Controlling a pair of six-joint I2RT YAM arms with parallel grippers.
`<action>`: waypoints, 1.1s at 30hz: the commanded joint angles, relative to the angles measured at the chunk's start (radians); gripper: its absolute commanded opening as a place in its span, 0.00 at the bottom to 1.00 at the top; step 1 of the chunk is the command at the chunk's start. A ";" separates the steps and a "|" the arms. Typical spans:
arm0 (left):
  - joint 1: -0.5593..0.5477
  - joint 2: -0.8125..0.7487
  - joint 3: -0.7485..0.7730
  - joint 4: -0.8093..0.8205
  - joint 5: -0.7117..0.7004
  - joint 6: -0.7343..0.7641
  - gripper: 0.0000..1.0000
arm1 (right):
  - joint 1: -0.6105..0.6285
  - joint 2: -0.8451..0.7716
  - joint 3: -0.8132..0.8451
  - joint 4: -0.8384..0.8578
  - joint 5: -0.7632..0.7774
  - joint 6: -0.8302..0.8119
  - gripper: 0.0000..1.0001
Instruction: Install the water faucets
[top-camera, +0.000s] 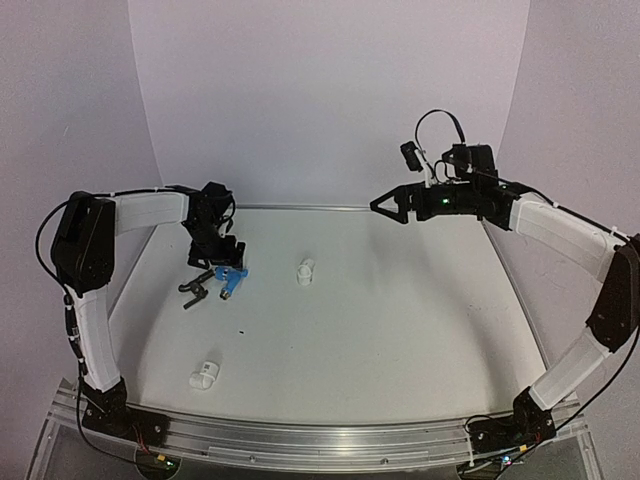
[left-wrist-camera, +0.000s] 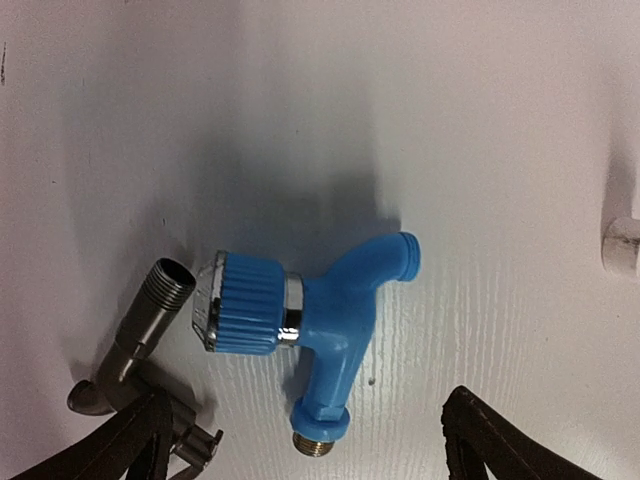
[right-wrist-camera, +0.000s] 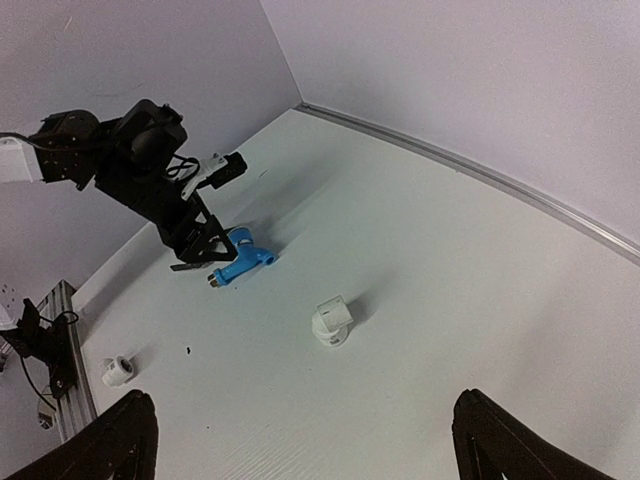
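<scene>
One smooth blue plastic tap (left-wrist-camera: 320, 320), ribbed round knob, threaded metal stem tip, lies under the left gripper (left-wrist-camera: 307, 400), fingers spread; the right gripper (right-wrist-camera: 305, 400) gapes too

The water faucet (left-wrist-camera: 335, 320) is bright blue, with a ribbed blue knob, a shiny silver band and cap, and a dull metal threaded end. The metal faucet (left-wrist-camera: 135, 335) is dark grey. One pipe fitting (top-camera: 305, 271) and the other pipe fitting (top-camera: 203, 374) are white, like the counter (top-camera: 400, 330). The left end effector (top-camera: 226, 264) and right end effector (top-camera: 380, 206) are black.
</scene>
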 joint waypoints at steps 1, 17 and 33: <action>0.024 0.056 0.075 0.002 -0.026 0.034 0.94 | 0.003 0.019 0.025 0.002 -0.048 -0.011 0.98; 0.006 0.105 0.081 0.021 0.090 0.040 0.87 | 0.003 0.022 0.028 -0.016 -0.053 -0.017 0.98; -0.093 0.028 0.023 -0.071 0.031 0.027 0.73 | 0.003 0.038 0.042 -0.030 -0.067 -0.017 0.98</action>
